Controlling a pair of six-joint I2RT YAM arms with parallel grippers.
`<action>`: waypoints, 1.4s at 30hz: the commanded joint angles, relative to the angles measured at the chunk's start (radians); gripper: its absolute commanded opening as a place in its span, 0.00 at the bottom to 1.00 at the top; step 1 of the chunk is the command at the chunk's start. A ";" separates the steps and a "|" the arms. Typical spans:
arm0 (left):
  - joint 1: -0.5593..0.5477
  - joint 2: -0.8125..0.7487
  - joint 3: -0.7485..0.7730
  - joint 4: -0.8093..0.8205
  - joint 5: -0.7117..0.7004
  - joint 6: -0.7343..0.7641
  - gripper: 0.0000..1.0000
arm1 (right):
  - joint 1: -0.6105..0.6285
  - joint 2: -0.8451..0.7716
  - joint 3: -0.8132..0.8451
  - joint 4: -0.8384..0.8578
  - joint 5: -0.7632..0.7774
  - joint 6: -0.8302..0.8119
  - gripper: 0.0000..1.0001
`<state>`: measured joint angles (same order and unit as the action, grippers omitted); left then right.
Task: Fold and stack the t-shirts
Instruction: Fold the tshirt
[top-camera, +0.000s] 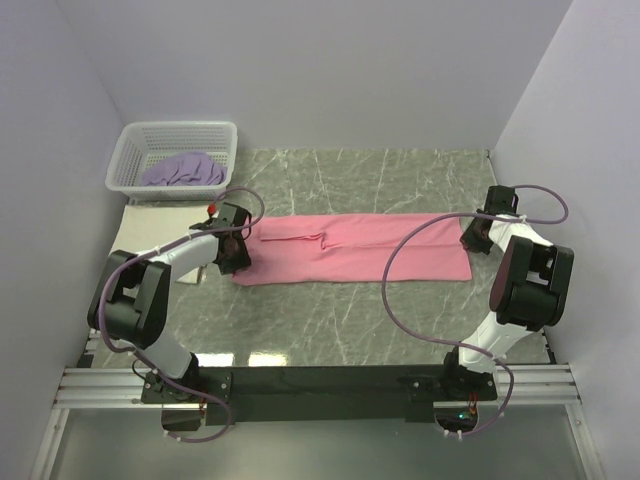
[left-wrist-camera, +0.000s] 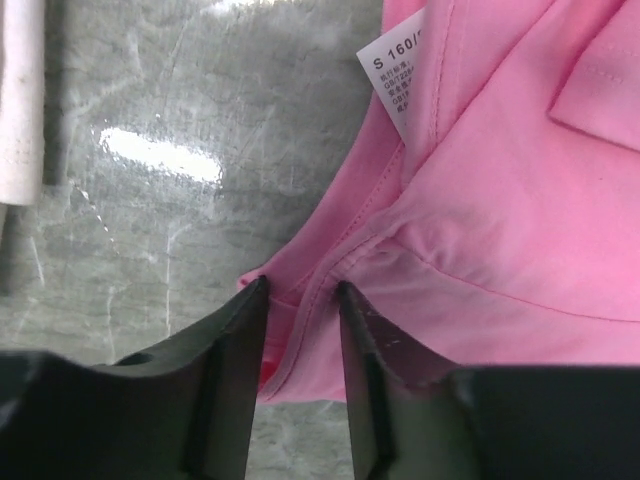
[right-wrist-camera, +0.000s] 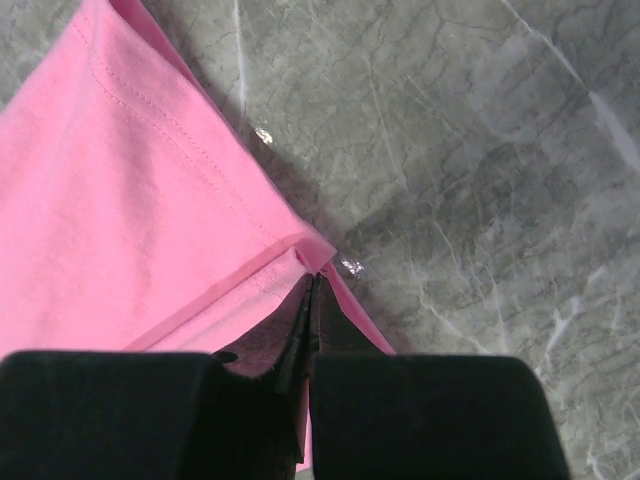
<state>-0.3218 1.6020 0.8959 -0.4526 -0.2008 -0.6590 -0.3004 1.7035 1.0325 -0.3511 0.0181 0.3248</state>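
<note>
Pink tee (top-camera: 350, 250) flat; R gripper (right-wrist-camera: 312, 282) pinching corner.

A pink t-shirt (top-camera: 350, 250) on grey-veined table (top-camera: 400, 180), lavender t-shirt (top-camera: 183, 170) in white lattice basket (top-camera: 180, 127).

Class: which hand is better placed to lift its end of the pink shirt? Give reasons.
Probably the right hand: shut on the shirt's corner. The left hand only straddles the edge, jaws apart.

Pale walls (top-camera: 330, 70), grey marbled tabletop (top-camera: 400, 180) — glossy overhead glare (left-wrist-camera: 160, 155)
</note>
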 joint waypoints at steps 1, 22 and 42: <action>0.004 0.009 -0.008 0.002 0.017 -0.030 0.37 | 0.001 0.010 0.040 0.023 0.046 -0.001 0.00; -0.005 -0.045 0.029 -0.075 0.012 -0.064 0.66 | 0.007 -0.025 0.120 -0.095 0.129 0.065 0.43; -0.138 -0.080 0.141 -0.150 0.077 -0.214 0.73 | 0.503 -0.170 -0.022 -0.206 0.042 0.172 0.53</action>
<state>-0.4507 1.4719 1.0061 -0.6254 -0.1707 -0.8238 0.1932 1.4952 1.0168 -0.5514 0.0746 0.5003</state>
